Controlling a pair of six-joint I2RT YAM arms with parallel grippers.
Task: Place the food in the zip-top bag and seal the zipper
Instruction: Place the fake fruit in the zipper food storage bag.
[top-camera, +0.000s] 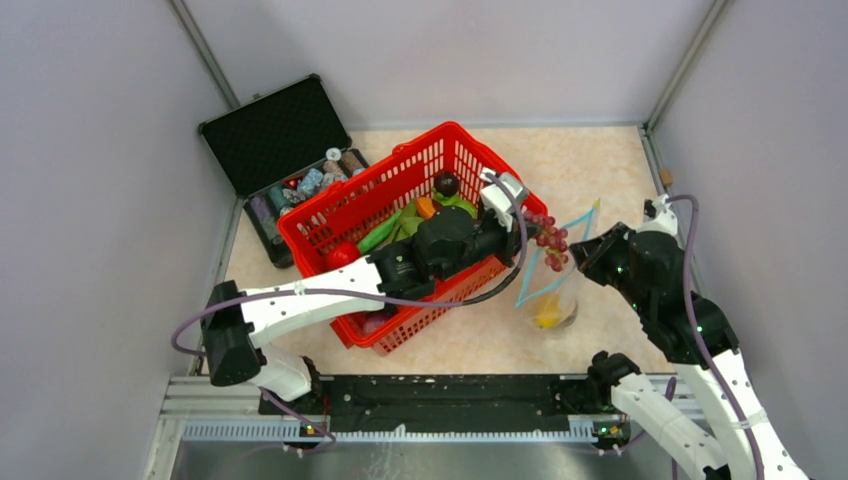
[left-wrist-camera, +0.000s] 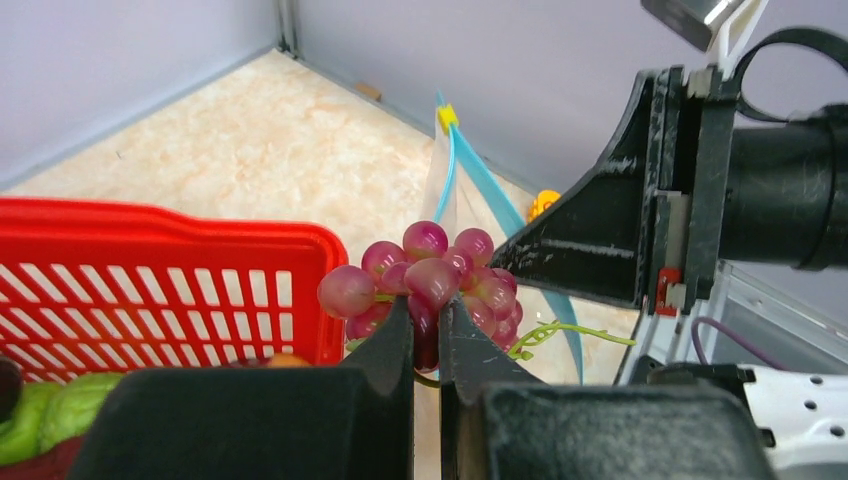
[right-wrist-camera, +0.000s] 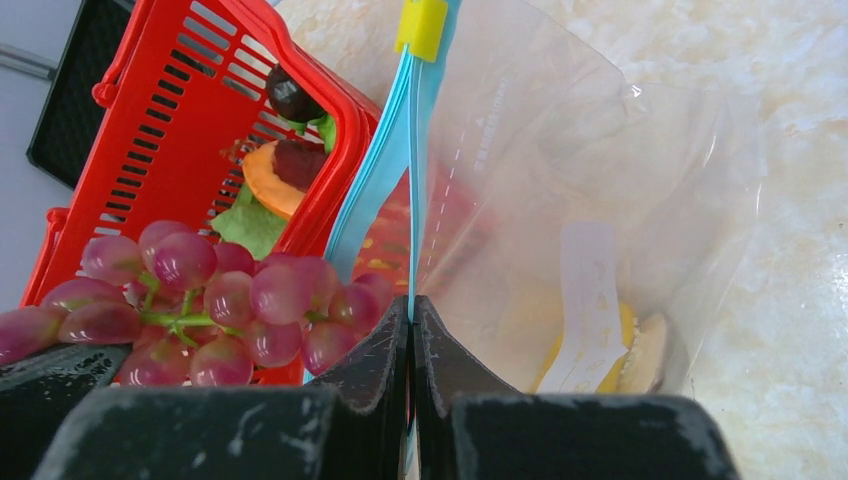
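Near right: zip-top bag with its bottom on surface, yellow food piece inside at bottom, kind unclear through plastic. Right hand pinched together on zipper, holds mouth edge up. Just left of mouth, left hand clamped on grape bunch — bunch in air beside red basket right rim. Basket holds more toy food — green, orange, dark. Far left: open black case with small bottles.
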